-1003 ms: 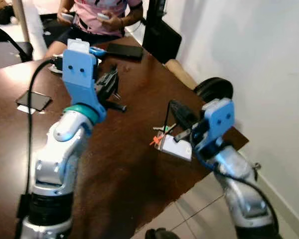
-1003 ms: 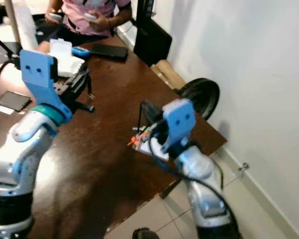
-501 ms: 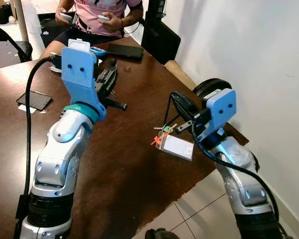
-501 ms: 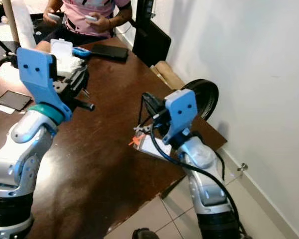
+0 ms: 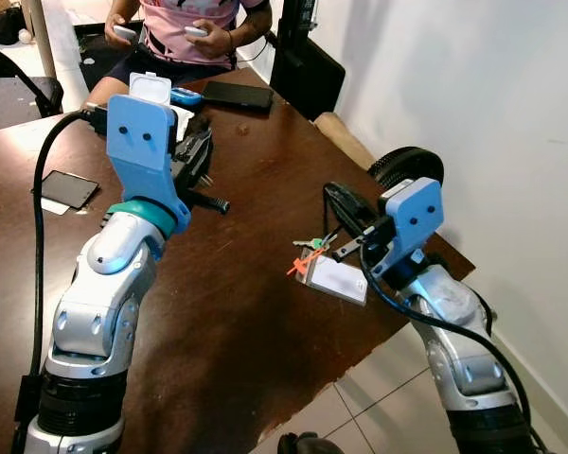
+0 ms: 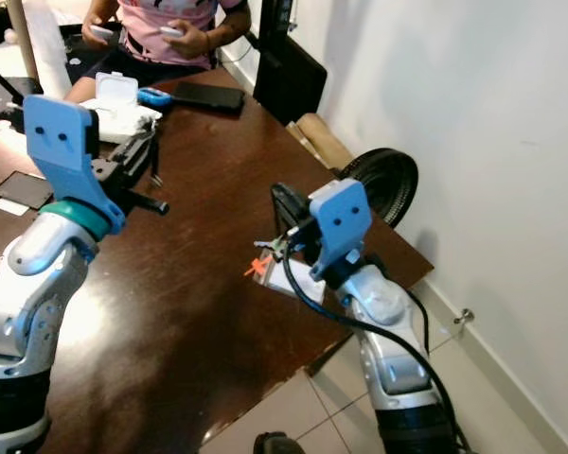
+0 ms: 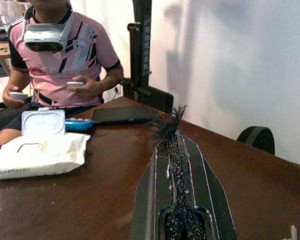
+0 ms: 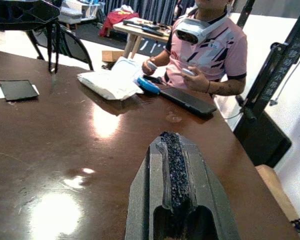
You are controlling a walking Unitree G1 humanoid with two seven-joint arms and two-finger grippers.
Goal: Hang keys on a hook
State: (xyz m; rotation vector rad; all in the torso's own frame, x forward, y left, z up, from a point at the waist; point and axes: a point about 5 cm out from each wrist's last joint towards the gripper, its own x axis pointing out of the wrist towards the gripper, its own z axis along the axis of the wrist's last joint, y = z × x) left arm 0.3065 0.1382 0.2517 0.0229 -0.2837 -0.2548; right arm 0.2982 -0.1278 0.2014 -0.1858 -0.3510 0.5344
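right gripper (image 5: 344, 210) lifted off keys (image 5: 312, 248) w/ white tag on table (image 5: 256, 312), fingers pressed together, holding nothing.

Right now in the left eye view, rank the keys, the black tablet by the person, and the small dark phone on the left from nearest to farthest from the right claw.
1. Keys: beside the right claw, with a white tag, near the table's right edge.
2. Black tablet: far end of the table, before the seated person.
3. Small dark phone: across the table, on its left side.
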